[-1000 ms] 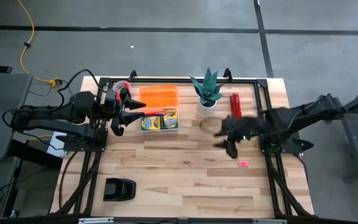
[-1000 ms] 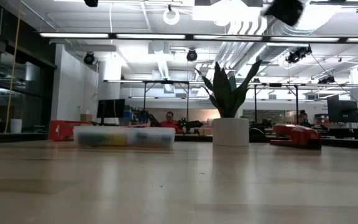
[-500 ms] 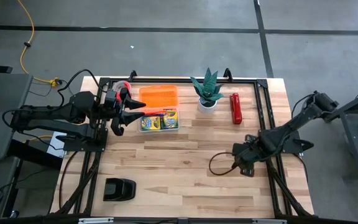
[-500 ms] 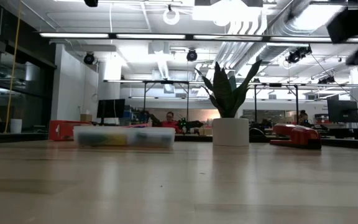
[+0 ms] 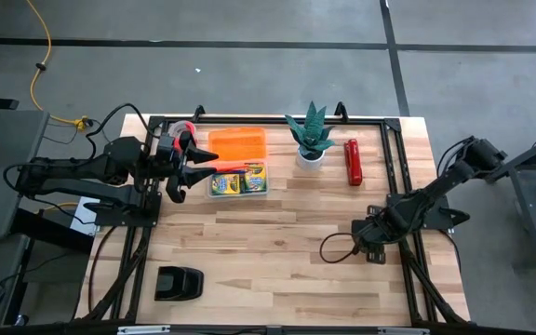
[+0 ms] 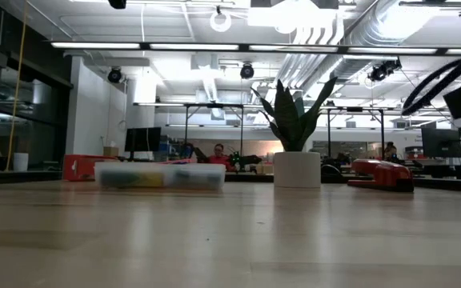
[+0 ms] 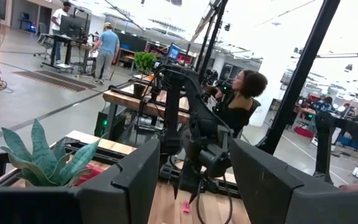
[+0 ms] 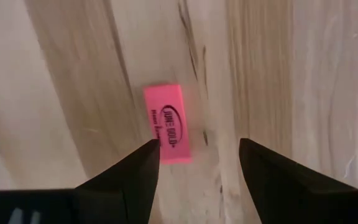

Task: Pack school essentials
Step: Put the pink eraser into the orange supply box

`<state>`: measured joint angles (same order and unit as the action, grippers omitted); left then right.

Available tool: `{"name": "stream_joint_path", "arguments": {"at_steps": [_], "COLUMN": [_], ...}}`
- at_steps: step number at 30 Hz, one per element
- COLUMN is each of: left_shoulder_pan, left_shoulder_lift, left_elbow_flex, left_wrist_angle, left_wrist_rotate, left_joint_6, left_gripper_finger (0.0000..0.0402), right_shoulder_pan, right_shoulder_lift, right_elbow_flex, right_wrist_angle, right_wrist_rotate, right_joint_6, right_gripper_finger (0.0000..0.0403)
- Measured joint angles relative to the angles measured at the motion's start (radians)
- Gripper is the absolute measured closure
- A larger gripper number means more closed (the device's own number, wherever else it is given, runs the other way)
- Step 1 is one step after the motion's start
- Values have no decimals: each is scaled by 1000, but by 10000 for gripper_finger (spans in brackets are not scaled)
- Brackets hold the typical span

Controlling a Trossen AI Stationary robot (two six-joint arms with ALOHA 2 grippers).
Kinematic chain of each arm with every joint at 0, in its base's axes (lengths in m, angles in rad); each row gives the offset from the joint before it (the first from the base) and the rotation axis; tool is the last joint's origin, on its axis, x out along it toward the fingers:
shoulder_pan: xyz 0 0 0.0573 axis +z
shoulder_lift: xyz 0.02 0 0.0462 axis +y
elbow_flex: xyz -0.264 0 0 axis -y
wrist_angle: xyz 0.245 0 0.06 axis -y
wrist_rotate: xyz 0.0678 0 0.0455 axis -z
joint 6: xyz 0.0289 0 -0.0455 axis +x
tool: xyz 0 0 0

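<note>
A tiny pink eraser point(image 8: 166, 123) lies flat on the wood table. My right gripper point(image 8: 199, 144) hangs open just above it, fingers pointing down, and the eraser sits close to one fingertip point(image 8: 143, 155). In the high view the right gripper point(image 5: 370, 244) hides the eraser. Yellow-and-green crayon boxes point(image 5: 238, 181) lie in a clear tray point(image 5: 214, 192) at the table's far left. My left gripper point(image 5: 205, 169) waits open at that tray's left end. The left wrist view shows the eraser point(image 7: 184, 206) far off, under the right arm.
An orange lid point(image 5: 238, 142) lies behind the tray. A potted plant point(image 5: 312, 138) and a red stapler point(image 5: 352, 161) stand near the far edge, and a squat black object point(image 5: 179, 282) sits near the left front. A black cable loop point(image 5: 335, 247) hangs beside the right gripper. People show in the room beyond.
My right gripper has moved from beside the red stapler toward the table's near edge and down, stopping over the pink eraser, which it now covers in the high view. The eraser has not moved.
</note>
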<state>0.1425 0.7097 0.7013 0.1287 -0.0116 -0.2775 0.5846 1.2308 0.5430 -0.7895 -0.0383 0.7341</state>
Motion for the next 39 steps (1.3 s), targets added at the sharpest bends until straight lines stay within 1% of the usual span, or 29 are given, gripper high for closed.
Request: {"name": "stream_joint_path", "arguments": {"at_steps": [10, 16, 22, 25, 29, 34, 39], "left_shoulder_pan": [0, 0, 0, 0, 0, 0, 0], "left_shoulder_lift": [0, 0, 0, 0, 0, 0, 0], "left_elbow_flex": [0, 0, 0, 0, 0, 0, 0], "left_wrist_angle": [1, 1, 1, 1, 1, 1, 1], "left_wrist_rotate": [0, 0, 0, 0, 0, 0, 0], "left_joint_6": [0, 0, 0, 0, 0, 0, 0], "left_gripper_finger": [216, 216, 216, 216, 216, 216, 216], "right_shoulder_pan": [1, 1, 25, 48, 75, 91, 109], "right_shoulder_lift": [0, 1, 64, 96, 108, 109, 110], "right_elbow_flex": [-21, -21, -16, -13, 6, 8, 8], "right_wrist_angle": [104, 94, 124, 131, 111, 112, 106], "right_wrist_rotate": [3, 37, 28, 40, 83, 86, 88], "right_joint_6": [-2, -2, -4, 34, 75, 97, 164], "right_gripper_finger": [190, 190, 190, 190, 190, 191, 213]}}
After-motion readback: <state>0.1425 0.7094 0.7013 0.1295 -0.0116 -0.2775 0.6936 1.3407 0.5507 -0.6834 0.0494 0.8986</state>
